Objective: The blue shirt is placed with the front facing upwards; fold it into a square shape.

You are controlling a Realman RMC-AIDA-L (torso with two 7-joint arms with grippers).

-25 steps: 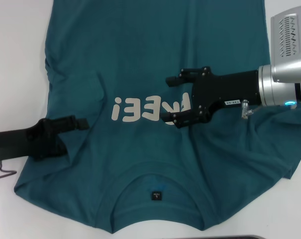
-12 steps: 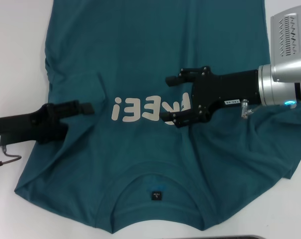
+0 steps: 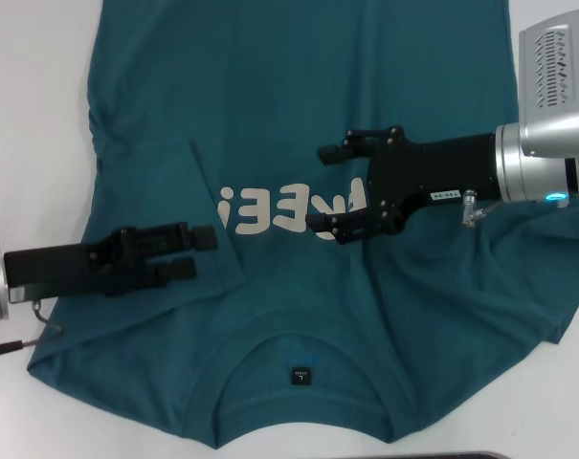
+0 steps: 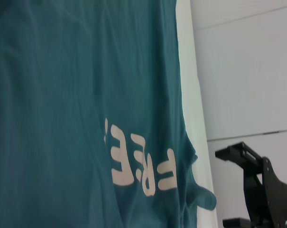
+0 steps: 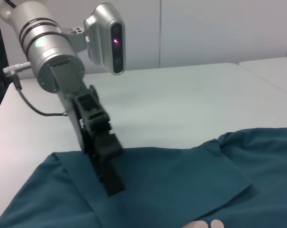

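Blue shirt (image 3: 299,124): front up, hem cut off by the frame.
Left gripper (image 3: 201,252): fingers apart, over folded sleeve.
Right gripper (image 3: 325,189): fingers apart, hiding the "F".

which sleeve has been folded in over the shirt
The sleeve on the robot's left, folded inward beside the left gripper. The opposite sleeve spreads outward, rumpled under the right arm.

Blue shirt (image 3: 299,115): hem cut off at head view's far edge. "FREE!" lettering (image 3: 270,208): "F" partly hidden behind right gripper (image 3: 329,187). Neck label (image 3: 300,375) text illegible.
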